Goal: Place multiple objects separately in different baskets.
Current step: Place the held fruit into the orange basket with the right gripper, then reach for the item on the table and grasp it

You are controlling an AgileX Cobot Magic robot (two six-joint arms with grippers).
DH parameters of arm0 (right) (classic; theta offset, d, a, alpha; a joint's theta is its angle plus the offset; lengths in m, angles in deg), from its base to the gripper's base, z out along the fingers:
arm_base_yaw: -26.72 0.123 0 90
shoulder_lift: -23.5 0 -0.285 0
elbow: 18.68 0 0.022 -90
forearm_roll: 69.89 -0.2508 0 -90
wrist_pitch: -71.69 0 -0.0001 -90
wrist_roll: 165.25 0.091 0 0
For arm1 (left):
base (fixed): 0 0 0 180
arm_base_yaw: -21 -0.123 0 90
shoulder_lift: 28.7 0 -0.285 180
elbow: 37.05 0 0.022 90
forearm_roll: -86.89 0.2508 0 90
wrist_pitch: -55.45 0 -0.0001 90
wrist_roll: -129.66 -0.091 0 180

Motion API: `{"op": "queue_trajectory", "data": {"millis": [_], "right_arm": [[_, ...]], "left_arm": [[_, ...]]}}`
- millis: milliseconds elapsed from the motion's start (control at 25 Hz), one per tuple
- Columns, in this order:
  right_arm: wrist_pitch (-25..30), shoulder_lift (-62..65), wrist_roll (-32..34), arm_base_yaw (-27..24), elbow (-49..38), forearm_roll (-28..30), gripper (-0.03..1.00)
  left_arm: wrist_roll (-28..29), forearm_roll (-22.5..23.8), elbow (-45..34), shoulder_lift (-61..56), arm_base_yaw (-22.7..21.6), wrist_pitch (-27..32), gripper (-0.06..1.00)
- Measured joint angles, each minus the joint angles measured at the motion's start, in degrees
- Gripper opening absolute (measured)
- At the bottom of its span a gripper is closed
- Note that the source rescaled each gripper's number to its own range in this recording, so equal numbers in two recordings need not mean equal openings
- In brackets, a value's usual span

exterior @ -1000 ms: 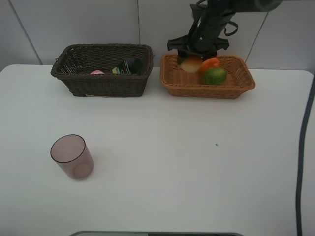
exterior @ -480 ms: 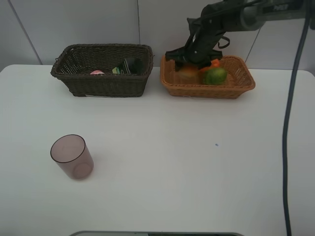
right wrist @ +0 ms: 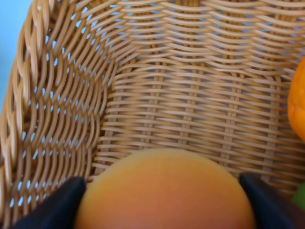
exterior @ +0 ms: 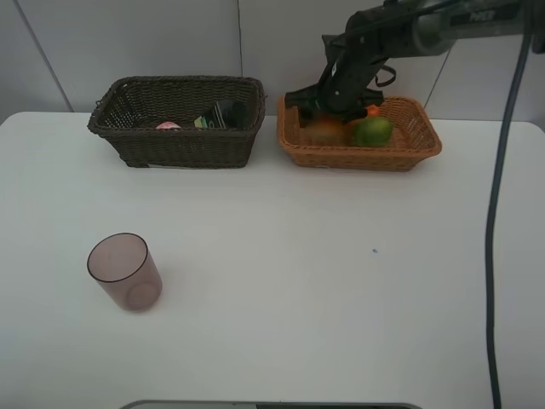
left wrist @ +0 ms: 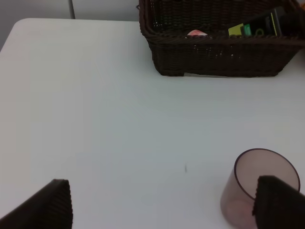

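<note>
My right gripper (exterior: 329,118) reaches down into the light orange-brown basket (exterior: 409,158). Between its dark fingers (right wrist: 57,205) lies the red-orange round fruit (right wrist: 164,191), low over the wicker floor; I cannot tell whether the fingers still press it. The orange (right wrist: 298,102) and the green oval fruit (exterior: 373,131) lie beside it. The dark brown basket (exterior: 174,143) holds the pink bottle (exterior: 168,125) and the dark green bottle (exterior: 223,113). The purple-pink cup (exterior: 125,271) stands upright on the table, well lower than my open, empty left gripper (left wrist: 167,205).
Both baskets stand side by side at the back of the white table (exterior: 324,281), near the wall. A dark cable (exterior: 496,256) hangs down along the right side. The left arm does not show in the high view.
The right gripper has come down from above the light basket's rim into the basket with the red-orange fruit. The cup and the left gripper have not moved.
</note>
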Motion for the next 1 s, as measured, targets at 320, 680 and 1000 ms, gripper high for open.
{"op": "queue_trajectory", "data": {"millis": [320, 680, 1000], "right_arm": [[0.26, 2.71, 0.0, 0.4, 0.0, 0.06, 0.84], [4.48, 6.49, 0.0, 2.23, 0.0, 0.04, 0.84], [9.64, 10.37, -1.12, 3.84, -0.15, 0.04, 0.84]], "left_arm": [[0.0, 0.0, 0.0, 0.0, 0.0, 0.0, 0.98], [0.0, 0.0, 0.0, 0.0, 0.0, 0.0, 0.98], [0.0, 0.0, 0.0, 0.0, 0.0, 0.0, 0.98]]}}
